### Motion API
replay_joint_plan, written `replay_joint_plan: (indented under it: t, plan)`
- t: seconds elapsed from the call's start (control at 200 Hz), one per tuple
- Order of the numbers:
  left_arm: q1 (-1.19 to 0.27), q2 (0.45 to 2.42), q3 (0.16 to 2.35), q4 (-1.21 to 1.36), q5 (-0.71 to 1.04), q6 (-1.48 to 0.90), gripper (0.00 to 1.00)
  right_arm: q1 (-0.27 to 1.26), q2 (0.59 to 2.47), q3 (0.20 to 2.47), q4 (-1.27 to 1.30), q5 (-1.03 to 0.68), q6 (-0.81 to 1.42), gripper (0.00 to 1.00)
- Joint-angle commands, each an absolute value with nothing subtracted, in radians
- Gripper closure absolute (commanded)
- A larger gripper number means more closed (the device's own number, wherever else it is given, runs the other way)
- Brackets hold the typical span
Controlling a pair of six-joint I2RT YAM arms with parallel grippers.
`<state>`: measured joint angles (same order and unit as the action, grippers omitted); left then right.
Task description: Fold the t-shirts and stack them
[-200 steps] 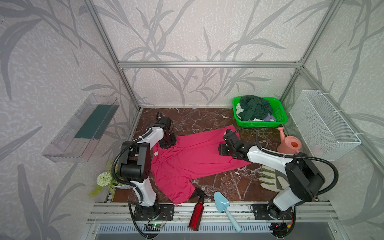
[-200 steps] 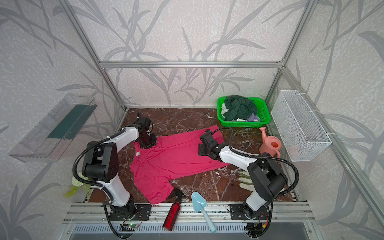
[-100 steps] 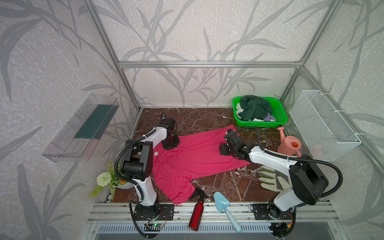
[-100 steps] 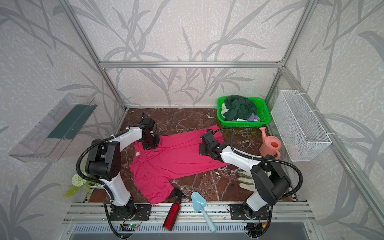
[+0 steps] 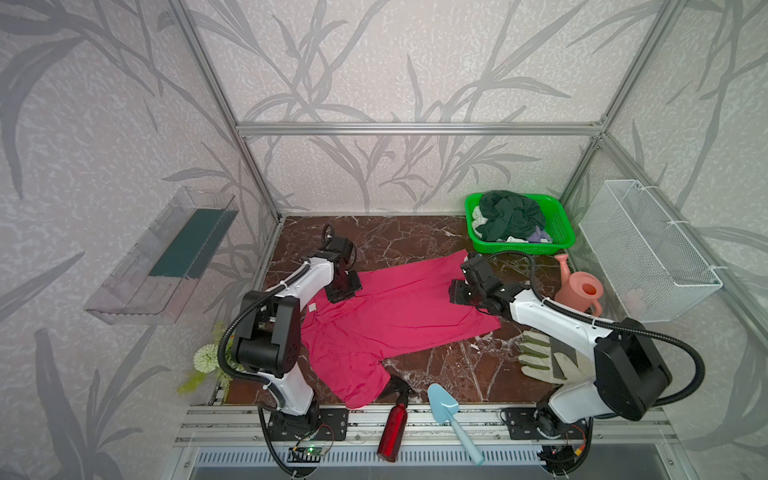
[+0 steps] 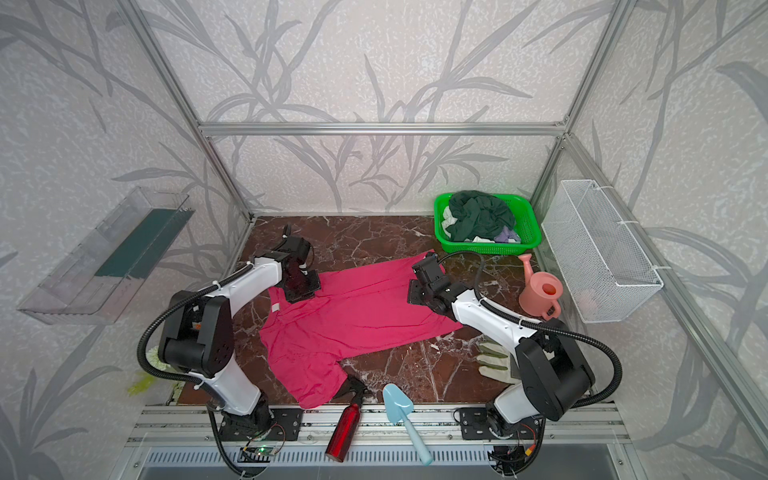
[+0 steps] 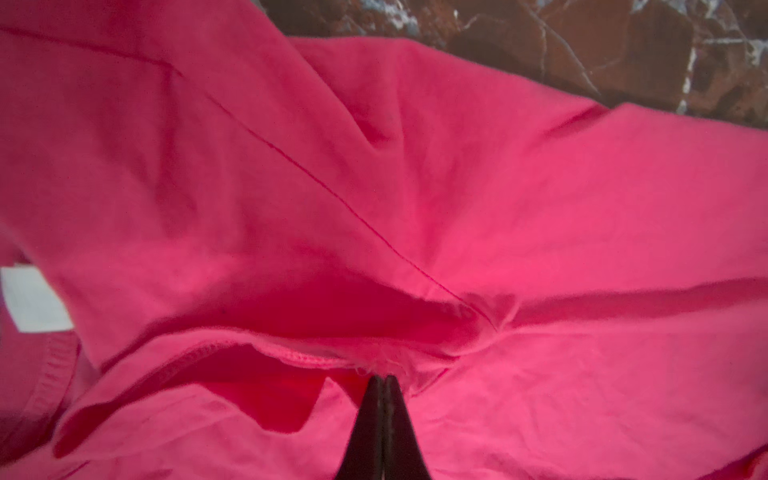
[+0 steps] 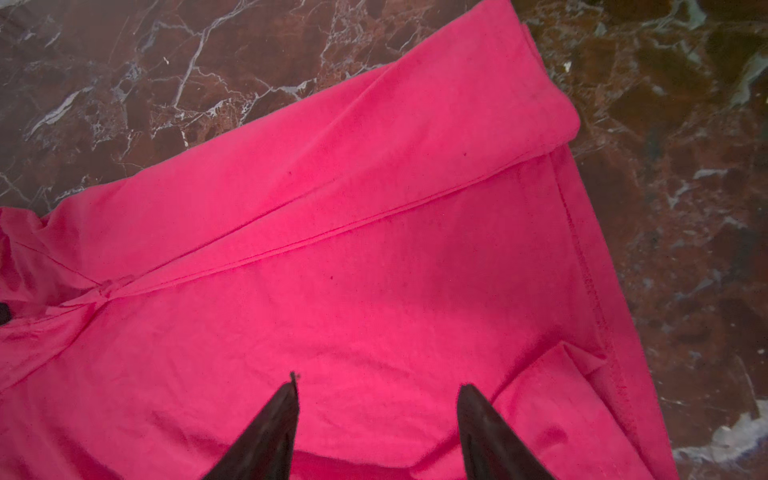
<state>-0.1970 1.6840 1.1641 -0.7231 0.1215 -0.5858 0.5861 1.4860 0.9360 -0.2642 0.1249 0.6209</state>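
— On the brown marble table [image 5: 395, 237] we've got the pink t-shirt [image 5: 395, 311] spread out, lying slantwise between the two arms, with one sleeve trailing toward the front rail.

— And we see the left gripper [image 7: 383, 379] right at the collar end of it, close to the white neck label [image 7: 33, 299]. How are those fingers?

— Pressed tight together, no gap at all. In the left wrist view the stitched hem bunches up right at the tips, so we'd call that a pinch on the pink cloth.

— Over on the other side, the right gripper [image 8: 378, 382] sits above the shirt's lower end, near the hem.

— Its fingers are spread well apart, with nothing between them but flat pink cloth below. The tips don't touch the cloth.

— At the back right corner we have the green basket [image 5: 524, 248], and a dark green t-shirt [image 5: 511, 214] is heaped in it over some pale pieces.

— Just beside the basket stands the pink watering can [image 5: 579, 293], and a pale glove [image 5: 540, 357] lies partly under the right arm, apart from the shirt.
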Motion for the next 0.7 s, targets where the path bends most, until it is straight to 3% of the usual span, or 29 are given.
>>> replay_joint_plan:
  t: [0.0, 0.31, 0.47, 0.695]
  plan:
    - [-0.232, 1.617, 1.116, -0.778, 0.081, -0.628, 1.00, 0.584, 1.469, 0.930, -0.277, 0.114, 0.629, 0.38]
    - [-0.355, 1.505, 1.017, -0.813, 0.095, -0.706, 0.97, 0.582, 1.521, 0.938, -0.253, 0.096, 0.632, 0.38]
    - [-0.365, 1.415, 1.014, -0.862, 0.134, -0.678, 0.84, 0.581, 1.532, 0.943, -0.252, 0.098, 0.631, 0.39]
    - [-0.352, 1.434, 1.152, -0.888, -0.038, -0.603, 0.79, 0.581, 1.539, 0.956, -0.252, 0.091, 0.632, 0.39]
